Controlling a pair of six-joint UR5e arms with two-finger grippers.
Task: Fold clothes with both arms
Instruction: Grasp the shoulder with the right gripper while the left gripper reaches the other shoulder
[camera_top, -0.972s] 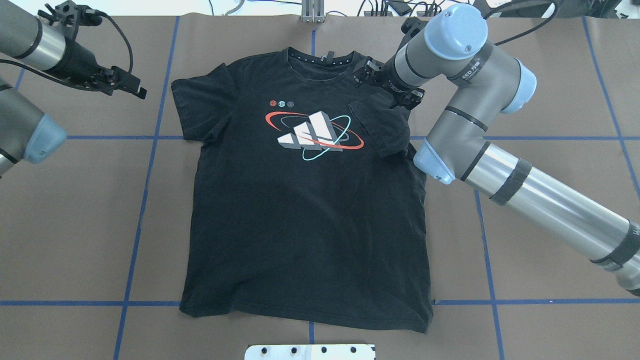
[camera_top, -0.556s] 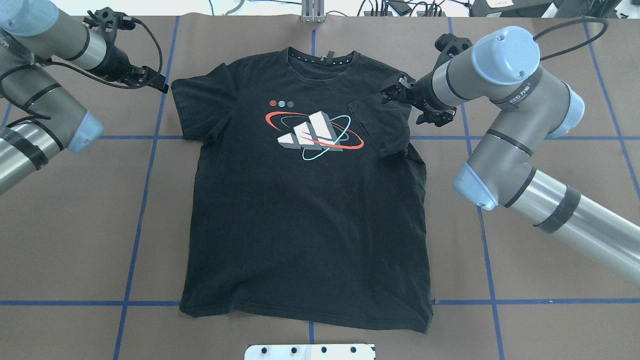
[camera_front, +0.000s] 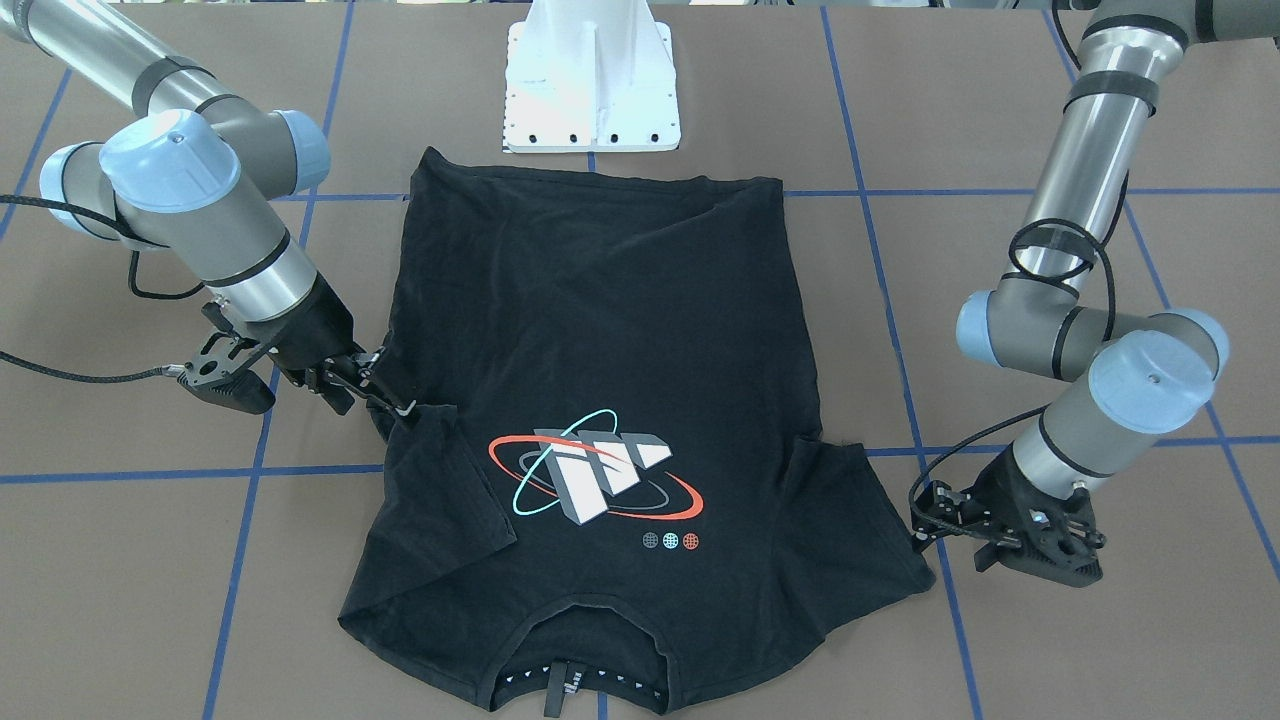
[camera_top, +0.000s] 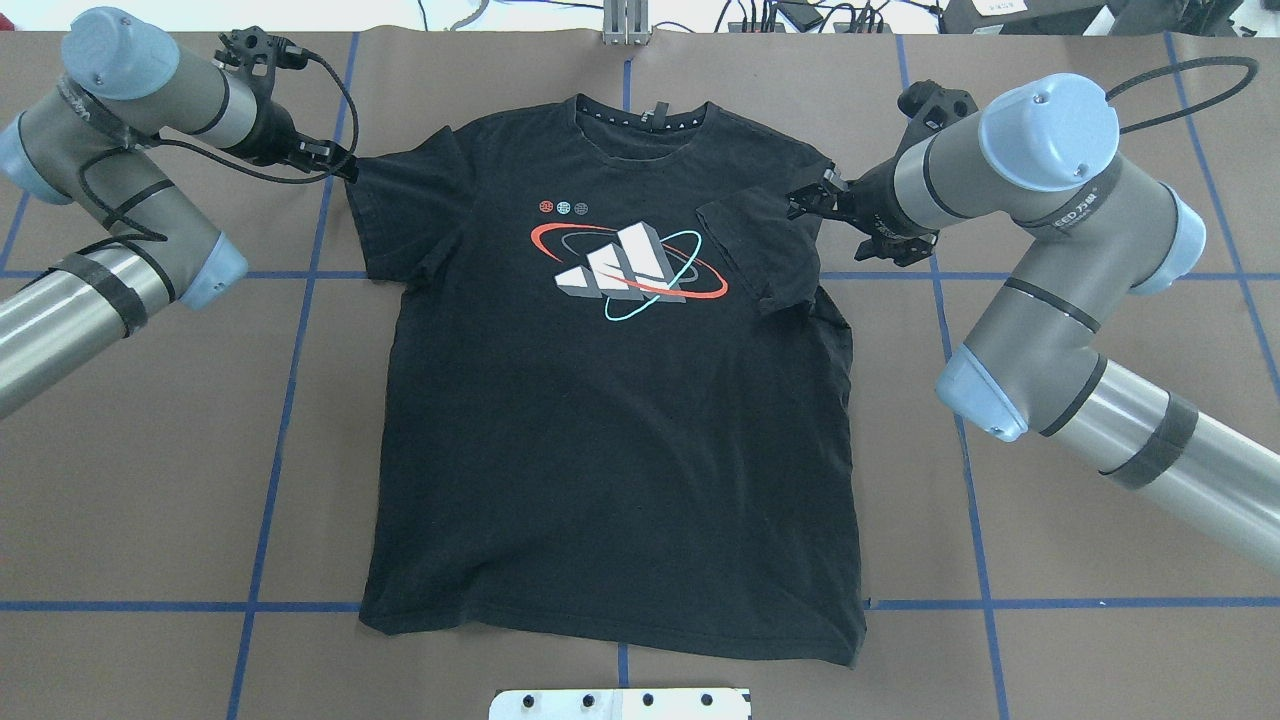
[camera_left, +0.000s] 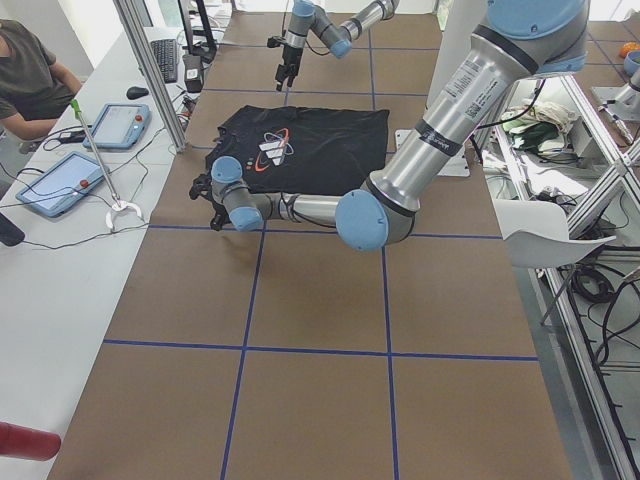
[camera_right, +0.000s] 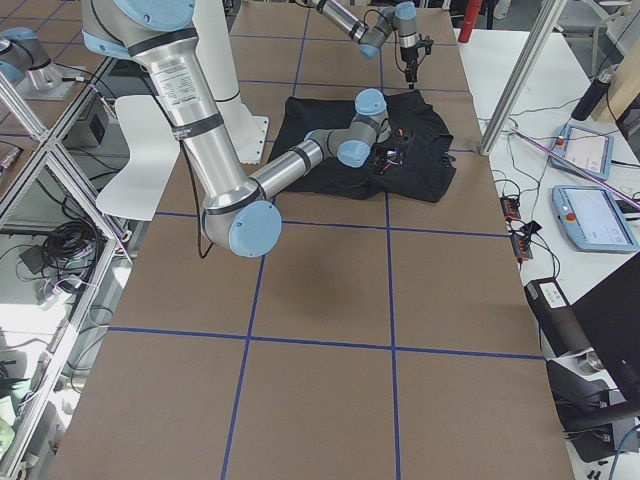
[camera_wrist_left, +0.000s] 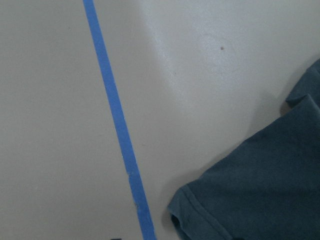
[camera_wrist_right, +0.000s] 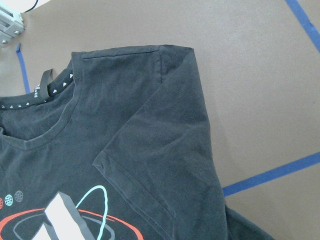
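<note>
Black T-shirt (camera_top: 610, 420) lies flat, faintly creased, one sleeve (camera_top: 765, 250) folded inward.

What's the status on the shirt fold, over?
Right gripper open, empty, beside shoulder. Left gripper at edge of left sleeve, state unclear. T-shirt flat, right sleeve folded in. Nothing in the way.

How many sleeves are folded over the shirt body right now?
1. The right-side sleeve lies folded over the chest of the T-shirt, beside the logo. The left-side sleeve lies flat, spread outward. Neither is hidden.
</note>
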